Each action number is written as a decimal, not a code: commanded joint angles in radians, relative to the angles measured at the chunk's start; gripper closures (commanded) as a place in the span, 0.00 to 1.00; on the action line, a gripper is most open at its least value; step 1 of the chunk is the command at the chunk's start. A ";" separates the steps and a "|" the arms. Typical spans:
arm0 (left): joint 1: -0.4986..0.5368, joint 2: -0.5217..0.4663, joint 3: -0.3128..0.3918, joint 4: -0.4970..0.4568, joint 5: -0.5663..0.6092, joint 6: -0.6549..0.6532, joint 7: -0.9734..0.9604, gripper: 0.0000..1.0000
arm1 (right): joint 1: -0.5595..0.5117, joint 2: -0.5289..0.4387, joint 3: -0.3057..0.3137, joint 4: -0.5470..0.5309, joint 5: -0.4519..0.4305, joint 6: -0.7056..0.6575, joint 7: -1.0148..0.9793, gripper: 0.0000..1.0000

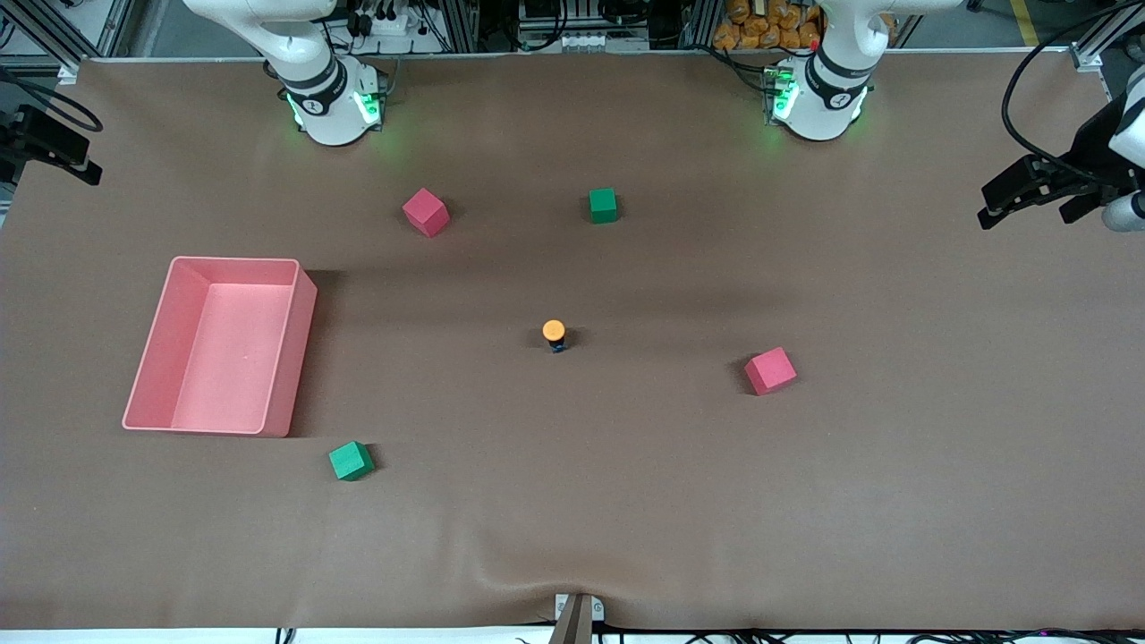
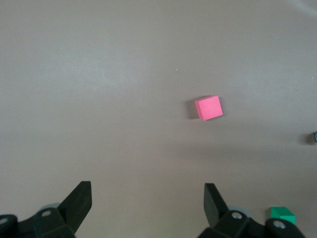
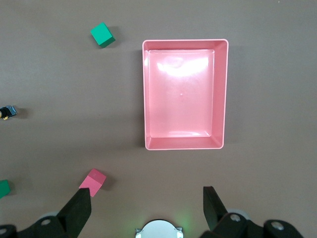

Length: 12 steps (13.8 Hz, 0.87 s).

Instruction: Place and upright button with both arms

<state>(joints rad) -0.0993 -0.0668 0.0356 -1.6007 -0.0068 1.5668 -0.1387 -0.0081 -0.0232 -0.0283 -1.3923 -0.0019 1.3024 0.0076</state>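
Note:
The button (image 1: 554, 334) stands upright on the brown table mat near the middle, orange cap up and black body with blue marks below. It shows at the edge of the left wrist view (image 2: 315, 137) and of the right wrist view (image 3: 7, 112). My left gripper (image 2: 148, 198) is open and empty, high over the left arm's end of the table (image 1: 1029, 204). My right gripper (image 3: 147, 201) is open and empty, high over the mat by its own base (image 3: 158, 230), and shows at the front view's edge (image 1: 54, 148). Both are well away from the button.
An empty pink tray (image 1: 234, 261) sits toward the right arm's end. One red cube (image 1: 425, 212) and one green cube (image 1: 602, 205) lie near the bases. A second red cube (image 1: 769, 370) lies toward the left arm's end and a second green cube (image 1: 351, 461) lies nearer the front camera.

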 commanded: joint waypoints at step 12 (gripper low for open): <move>-0.011 0.002 0.010 0.007 0.010 -0.007 0.025 0.00 | -0.003 0.003 0.005 0.018 -0.018 -0.009 -0.011 0.00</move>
<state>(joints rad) -0.1122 -0.0616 0.0415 -1.5992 -0.0068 1.5706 -0.1387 -0.0082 -0.0232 -0.0282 -1.3923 -0.0019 1.3024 0.0076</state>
